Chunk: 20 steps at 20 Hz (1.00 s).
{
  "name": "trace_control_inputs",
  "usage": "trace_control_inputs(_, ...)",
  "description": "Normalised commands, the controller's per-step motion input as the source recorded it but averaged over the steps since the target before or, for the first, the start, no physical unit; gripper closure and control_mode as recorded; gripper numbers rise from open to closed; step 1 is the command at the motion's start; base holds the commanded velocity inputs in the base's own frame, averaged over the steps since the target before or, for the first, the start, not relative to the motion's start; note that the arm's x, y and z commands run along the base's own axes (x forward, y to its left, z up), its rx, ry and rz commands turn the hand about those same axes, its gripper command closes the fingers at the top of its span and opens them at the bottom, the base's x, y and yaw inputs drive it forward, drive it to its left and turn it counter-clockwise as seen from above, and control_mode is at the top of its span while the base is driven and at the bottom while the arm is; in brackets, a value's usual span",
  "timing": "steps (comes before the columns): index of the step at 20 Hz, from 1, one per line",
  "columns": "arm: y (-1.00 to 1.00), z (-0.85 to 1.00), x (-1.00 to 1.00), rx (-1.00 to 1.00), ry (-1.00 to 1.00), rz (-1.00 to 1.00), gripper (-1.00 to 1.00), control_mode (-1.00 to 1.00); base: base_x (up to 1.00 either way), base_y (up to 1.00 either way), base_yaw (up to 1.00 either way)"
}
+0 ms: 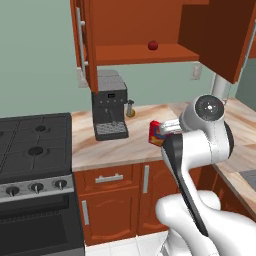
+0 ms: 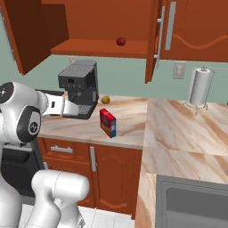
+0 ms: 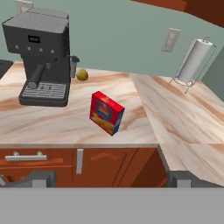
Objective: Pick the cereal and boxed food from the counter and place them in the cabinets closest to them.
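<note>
My wall cabinets fill the top of the right base picture, and their doors hang open. On the shelf inside sits a small red ball-shaped thing. Below them runs the long marble counter. A dark stove sits at the lower left of the left base picture. The grey coffee machine stands at the upper left of my hand picture. A paper towel roll stands at the upper right. The red box stands near the middle, close to the counter's front edge. A small yellow-brown thing lies just beside the machine. My gripper is wide apart and holds nothing.
</note>
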Motion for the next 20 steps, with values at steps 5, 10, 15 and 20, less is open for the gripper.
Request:
trace_control_inputs(5,0.00,0.00,0.00,0.00,0.00,0.00,-1.00,1.00,0.19,-0.19,0.02)
trace_control_inputs(10,0.00,0.00,0.00,0.00,0.00,0.00,-1.00,1.00,0.18,-0.25,0.04)
trace_control_inputs(15,0.00,0.00,0.00,0.00,0.00,0.00,-1.00,1.00,0.24,-0.26,0.04)
trace_control_inputs(20,0.00,0.00,0.00,0.00,0.00,0.00,-1.00,1.00,0.02,-0.04,0.02)
